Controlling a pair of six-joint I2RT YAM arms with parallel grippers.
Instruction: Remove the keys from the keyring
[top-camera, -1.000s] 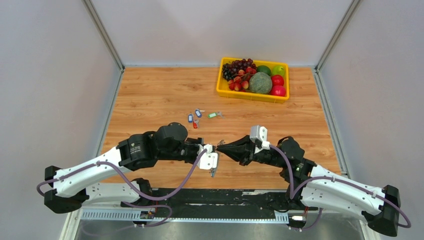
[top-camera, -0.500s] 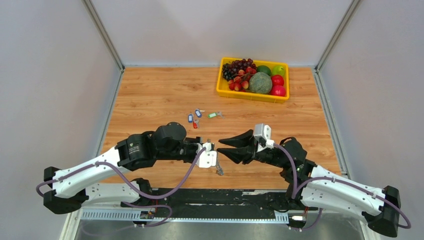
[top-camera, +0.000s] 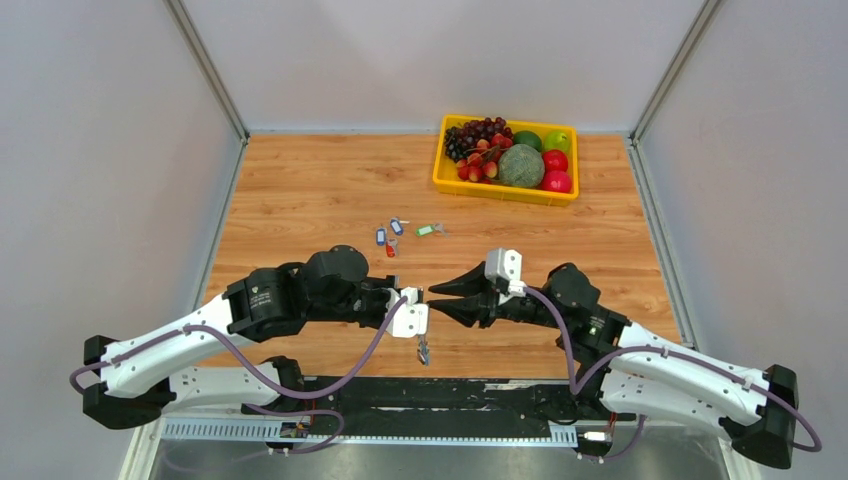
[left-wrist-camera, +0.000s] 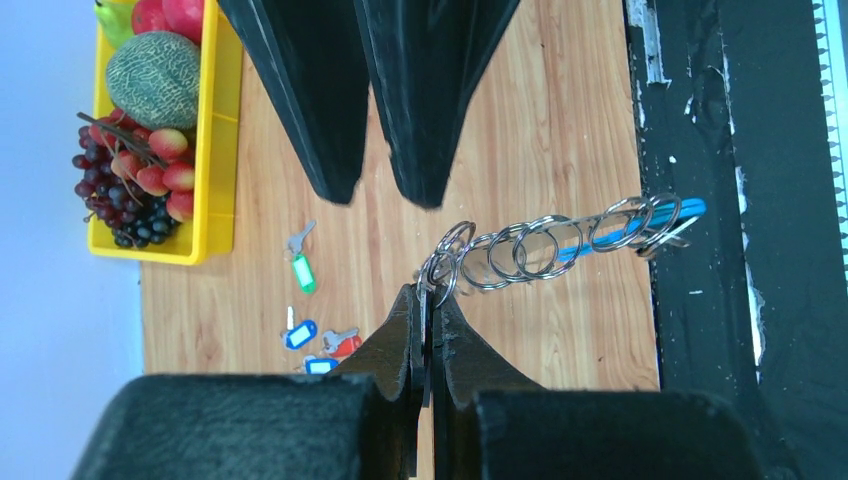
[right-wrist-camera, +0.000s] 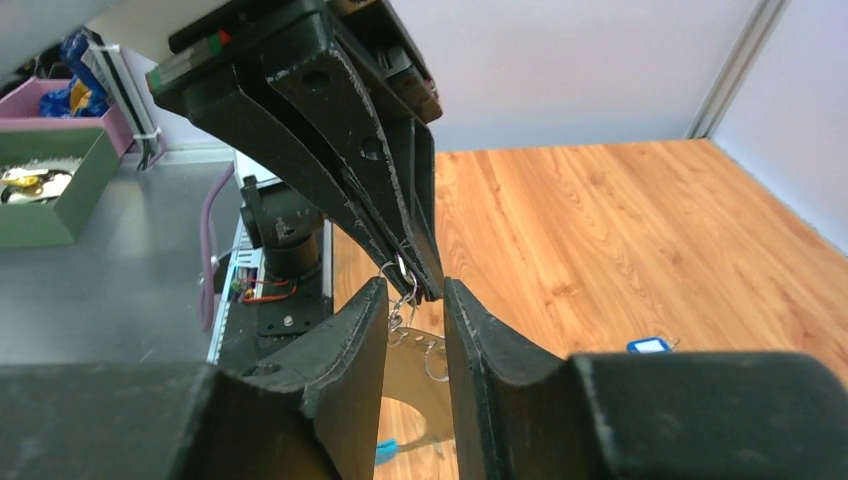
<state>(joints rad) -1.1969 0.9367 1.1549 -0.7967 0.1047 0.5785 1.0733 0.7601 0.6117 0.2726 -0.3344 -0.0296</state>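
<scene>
My left gripper (top-camera: 420, 300) is shut on the keyring (left-wrist-camera: 540, 245), a grey chain of metal loops with a light-blue section, pinched by its end loop at my fingertips (left-wrist-camera: 425, 292). The rest of the keyring hangs below the gripper near the table's front edge (top-camera: 423, 350). My right gripper (top-camera: 436, 301) is open, and its two fingers point at the left gripper's tip and the top loops (right-wrist-camera: 415, 290), just short of them. Several loose keys lie on the table beyond: a green-tagged one (top-camera: 427, 230), blue-tagged ones (top-camera: 380, 237) and a red-tagged one (top-camera: 390, 249).
A yellow tray (top-camera: 440, 170) at the back right holds grapes, a melon (top-camera: 521, 165) and other fruit. The black base rail (top-camera: 450, 390) runs along the near table edge, right under the hanging keyring.
The right gripper was shut at the left gripper's tip, then opened and drew back slightly right. Now it has moved left again, open just short of that tip. The hanging keyring swung slightly.
</scene>
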